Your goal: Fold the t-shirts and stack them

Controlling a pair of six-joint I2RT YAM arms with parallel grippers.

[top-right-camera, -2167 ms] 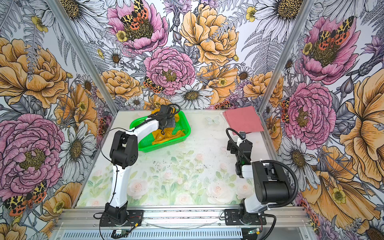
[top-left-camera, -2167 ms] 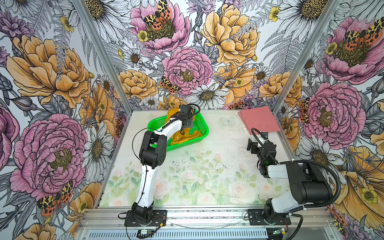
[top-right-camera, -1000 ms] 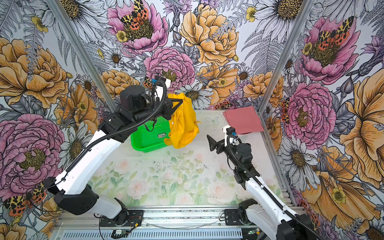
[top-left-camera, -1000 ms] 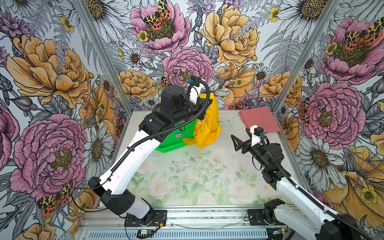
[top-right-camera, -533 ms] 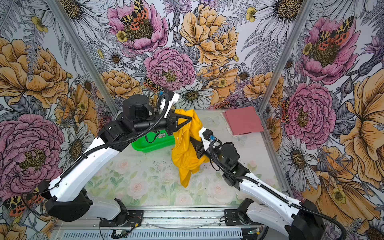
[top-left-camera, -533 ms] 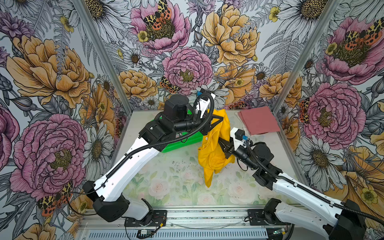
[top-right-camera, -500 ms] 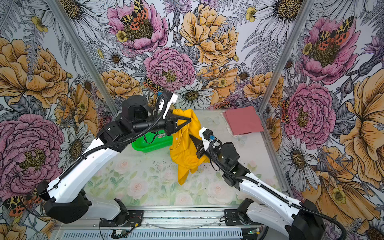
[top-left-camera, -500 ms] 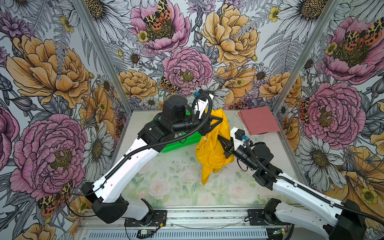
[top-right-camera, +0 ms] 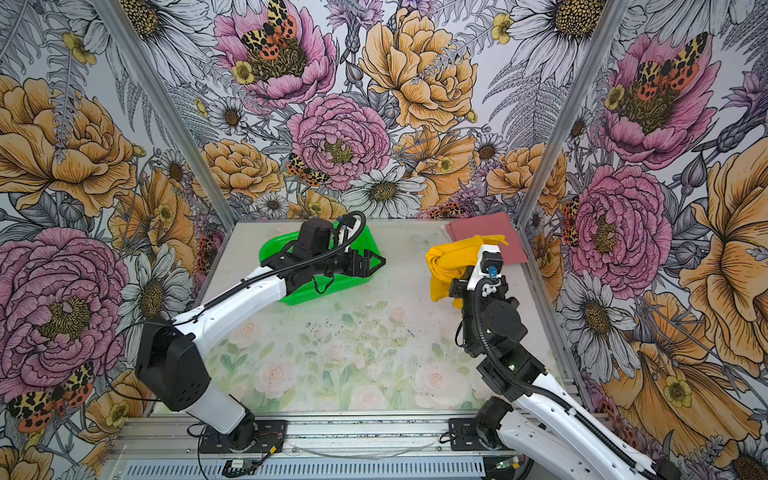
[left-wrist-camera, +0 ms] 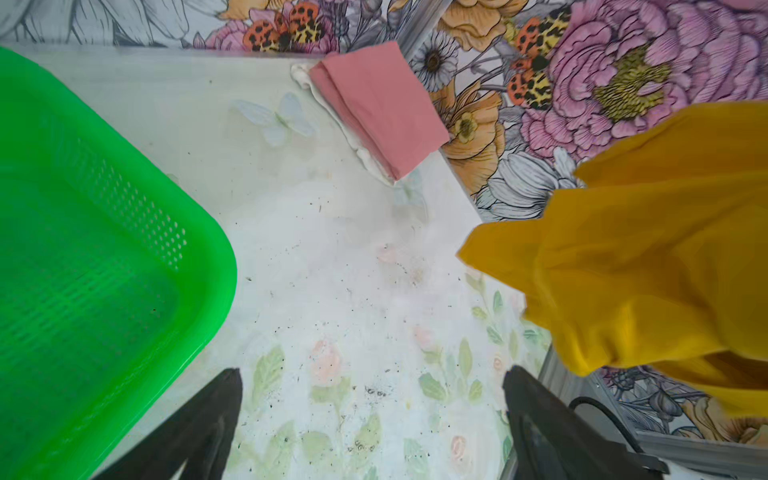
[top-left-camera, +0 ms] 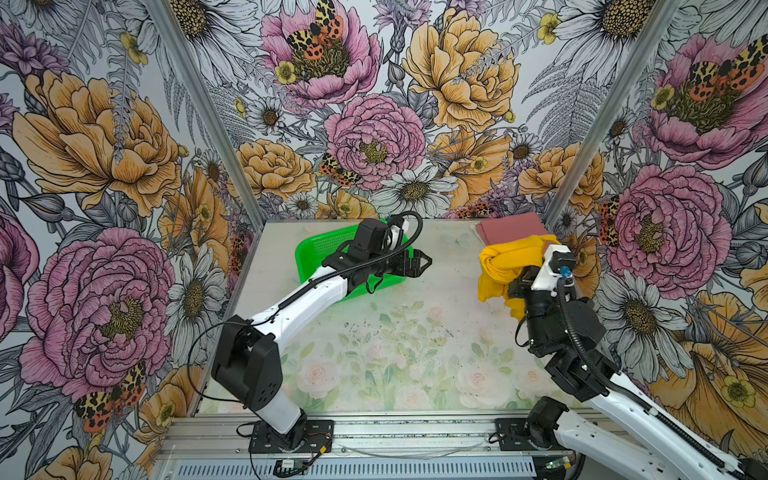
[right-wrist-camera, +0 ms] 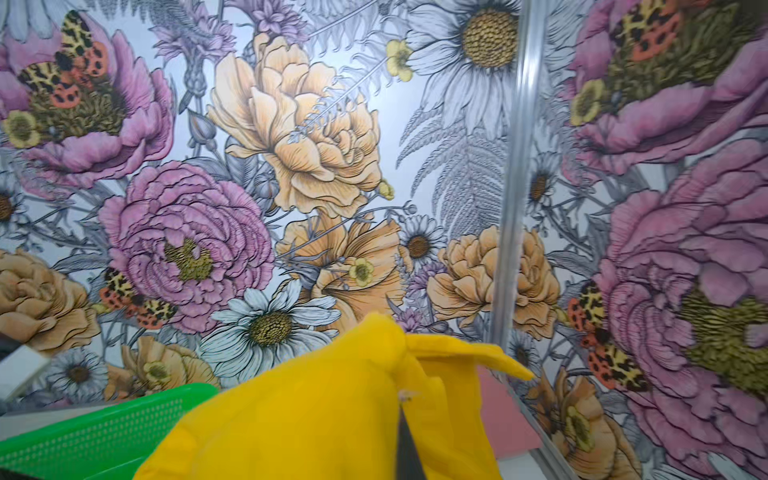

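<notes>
My right gripper (right-wrist-camera: 405, 419) is shut on the mustard-yellow t-shirt (top-left-camera: 505, 264), which hangs bunched in the air at the right of the table in both top views. The cloth drapes over the fingers and hides most of them. The dusty pink t-shirt (top-left-camera: 511, 228) lies folded flat in the back right corner, just behind the yellow one (top-right-camera: 451, 262). My left gripper (top-left-camera: 426, 264) hovers open and empty over the right rim of the green basket (top-left-camera: 324, 245). In the left wrist view its two dark fingers (left-wrist-camera: 216, 415) stand wide apart over bare table.
The green mesh basket (left-wrist-camera: 83, 249) sits at the back left of the floral table (top-left-camera: 395, 353). A folded white cloth (left-wrist-camera: 361, 153) peeks out under the pink t-shirt (left-wrist-camera: 378, 108). Flowered walls with metal corner posts (top-left-camera: 582, 158) close in three sides.
The left gripper opened, let go of the yellow t-shirt and drew back toward the basket. The right gripper shut on the shirt and carried it from the middle to the right.
</notes>
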